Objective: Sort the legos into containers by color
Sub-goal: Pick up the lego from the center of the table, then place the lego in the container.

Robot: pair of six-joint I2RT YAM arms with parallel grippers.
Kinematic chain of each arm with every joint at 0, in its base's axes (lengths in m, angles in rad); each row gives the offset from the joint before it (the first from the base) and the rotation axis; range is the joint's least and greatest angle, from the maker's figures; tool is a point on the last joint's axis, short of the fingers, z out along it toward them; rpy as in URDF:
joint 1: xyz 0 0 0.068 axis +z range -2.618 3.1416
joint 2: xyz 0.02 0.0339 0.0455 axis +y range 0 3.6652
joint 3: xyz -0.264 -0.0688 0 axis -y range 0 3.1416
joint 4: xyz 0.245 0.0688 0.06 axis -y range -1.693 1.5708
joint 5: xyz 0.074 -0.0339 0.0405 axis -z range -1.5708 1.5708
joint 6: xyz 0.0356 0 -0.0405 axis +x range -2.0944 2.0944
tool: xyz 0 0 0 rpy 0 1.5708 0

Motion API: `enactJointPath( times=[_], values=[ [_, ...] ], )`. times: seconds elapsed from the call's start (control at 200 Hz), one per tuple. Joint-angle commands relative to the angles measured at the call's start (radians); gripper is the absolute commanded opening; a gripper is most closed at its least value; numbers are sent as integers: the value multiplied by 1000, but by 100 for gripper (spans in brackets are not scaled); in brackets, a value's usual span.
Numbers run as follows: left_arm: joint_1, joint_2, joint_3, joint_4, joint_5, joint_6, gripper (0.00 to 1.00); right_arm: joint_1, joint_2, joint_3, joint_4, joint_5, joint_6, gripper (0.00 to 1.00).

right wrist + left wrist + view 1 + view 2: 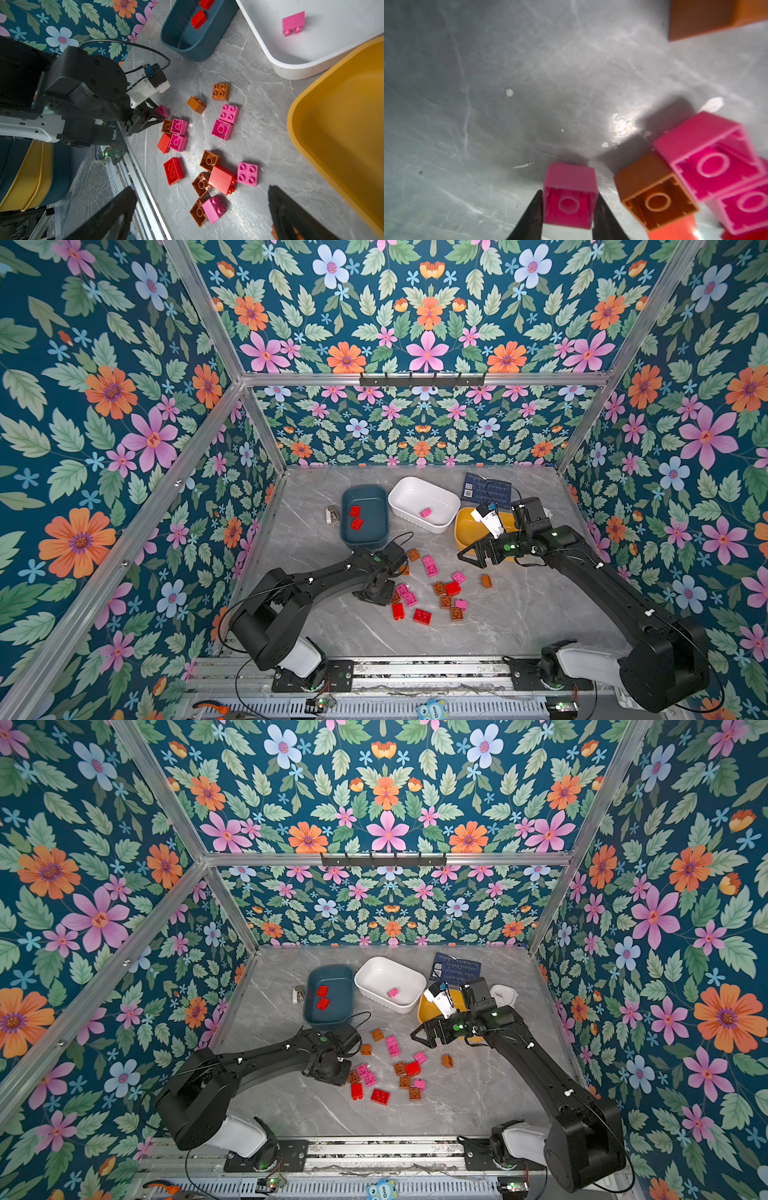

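Observation:
My left gripper [569, 200] is shut on a small pink lego [571, 195], its two fingers pressed against the lego's sides. In the right wrist view that pink lego [162, 111] sits in the jaws at the edge of the loose pile, low by the table. Several red, pink and brown-orange legos [432, 589] lie scattered mid-table. The teal container [376, 499] holds two red legos [355, 517]. A single pink lego [425, 512] lies in the white container [415, 491]. My right gripper [467, 558] hangs open and empty in front of the yellow container [465, 526].
A dark blue printed card [486, 489] lies at the back right. A small white round dish [503, 995] stands behind the right arm. A small pale object [332, 515] sits left of the teal container. The metal rail [415, 668] runs along the table's front.

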Motion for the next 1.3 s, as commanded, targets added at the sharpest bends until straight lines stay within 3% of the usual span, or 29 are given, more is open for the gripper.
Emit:
enactJointPath(
  times=[0.0,0.235,0.455,0.76,0.96,1.165,1.295],
  values=[
    [3,7,2,2,-20,22,36,1,-6,6,-17,18,-1,99],
    [12,-4,100,-68,-24,24,36,1,-13,26,-28,57,-5,99],
    [36,67,380,-116,12,69,37,-6,-8,57,-10,80,3,99],
    [141,384,886,-103,51,237,37,-52,-22,57,52,72,54,99],
    [203,617,1186,-108,67,279,38,-72,-41,54,42,78,56,99],
    [245,795,1375,-88,80,285,35,-87,-44,59,28,75,52,99],
    [247,822,1439,-46,73,285,38,-99,-45,64,26,76,50,99]
  ],
)
